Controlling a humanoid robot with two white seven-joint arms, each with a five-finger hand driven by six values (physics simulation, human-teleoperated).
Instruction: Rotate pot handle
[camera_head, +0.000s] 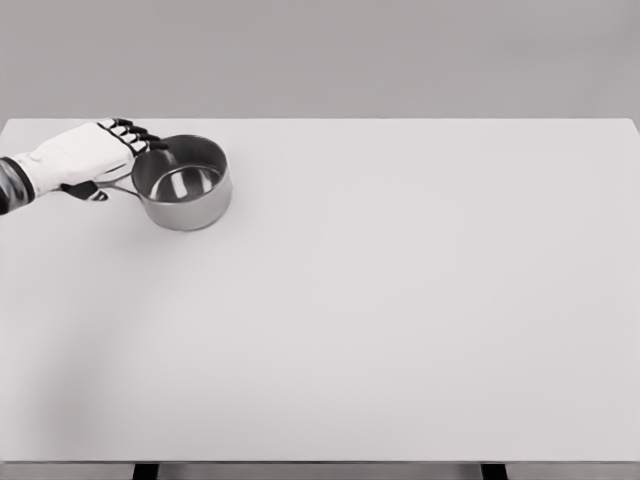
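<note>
Robot hand (85, 160): white shell, black fingertips; wrist section behind it grey and dark. Pot (182, 182) just right of the robot hand: plain silver-grey metal, darker grey inner wall, bright reflective patch on the bottom, no pattern. Counter (400, 300) under both: uniform off-white, unpatterned. Wall beyond the robot hand: flat mid-grey.

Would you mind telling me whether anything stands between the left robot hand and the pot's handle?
Nothing visible does. The left robot hand is already at the handle of the pot, at the table's far left.
</note>
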